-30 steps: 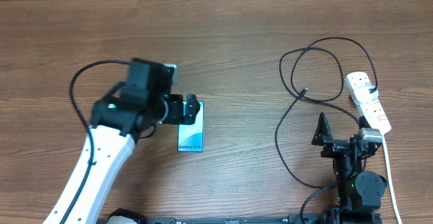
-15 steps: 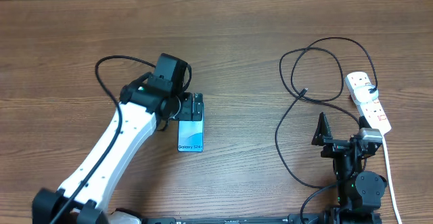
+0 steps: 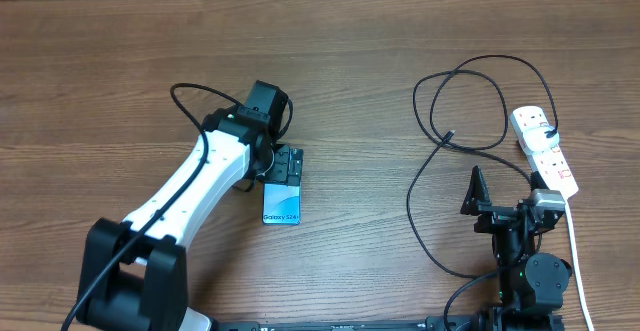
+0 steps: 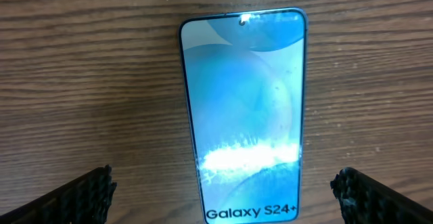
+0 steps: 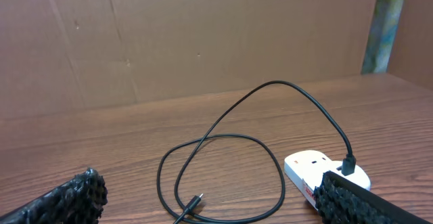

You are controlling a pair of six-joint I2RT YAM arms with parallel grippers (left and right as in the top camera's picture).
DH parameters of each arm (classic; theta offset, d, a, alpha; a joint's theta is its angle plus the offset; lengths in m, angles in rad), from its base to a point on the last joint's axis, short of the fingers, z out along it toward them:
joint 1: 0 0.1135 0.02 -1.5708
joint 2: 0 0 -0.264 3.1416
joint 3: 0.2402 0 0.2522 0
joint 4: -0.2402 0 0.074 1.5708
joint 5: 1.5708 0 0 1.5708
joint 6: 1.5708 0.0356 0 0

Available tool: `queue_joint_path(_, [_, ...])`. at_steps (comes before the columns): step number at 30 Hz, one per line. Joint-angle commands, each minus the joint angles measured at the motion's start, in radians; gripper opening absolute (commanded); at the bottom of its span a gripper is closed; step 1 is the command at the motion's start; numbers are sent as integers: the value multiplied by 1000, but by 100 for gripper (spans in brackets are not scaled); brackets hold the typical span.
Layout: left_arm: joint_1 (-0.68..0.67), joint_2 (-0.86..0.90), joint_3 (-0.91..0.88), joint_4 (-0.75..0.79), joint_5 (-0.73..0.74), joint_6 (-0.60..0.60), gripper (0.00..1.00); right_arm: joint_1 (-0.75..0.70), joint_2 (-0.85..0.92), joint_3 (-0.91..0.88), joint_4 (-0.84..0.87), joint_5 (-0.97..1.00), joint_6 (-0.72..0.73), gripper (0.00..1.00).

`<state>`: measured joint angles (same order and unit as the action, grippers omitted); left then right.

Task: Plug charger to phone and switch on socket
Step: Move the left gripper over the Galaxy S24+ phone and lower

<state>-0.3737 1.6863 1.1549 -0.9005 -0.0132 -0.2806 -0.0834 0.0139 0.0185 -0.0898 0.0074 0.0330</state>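
Observation:
The phone lies flat on the wooden table, its light blue screen reading "Galaxy S24+"; it fills the middle of the left wrist view. My left gripper hovers over the phone's far end, open, a finger on each side. The charger, a thin black cable, loops on the right, its small free plug lying on the table. Its other end is plugged into the socket, a white power strip. My right gripper is open and empty near the front edge.
The power strip's thick white cord runs toward the front edge on the right. A brown cardboard wall stands behind the table. The black cable's loop trails toward the right arm's base.
My left arm has come down and rotated, bringing its gripper over the phone's far end. The right arm, cable and power strip have not moved.

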Motion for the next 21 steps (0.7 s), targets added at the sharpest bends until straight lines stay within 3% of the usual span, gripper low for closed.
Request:
queue_joint_path(1, [-3, 35, 25, 11, -13, 23, 99, 6, -6, -11, 6, 2, -2, 100])
queue_joint_path(21, [-53, 60, 25, -8, 28, -174, 100, 6, -6, -11, 6, 2, -2, 100])
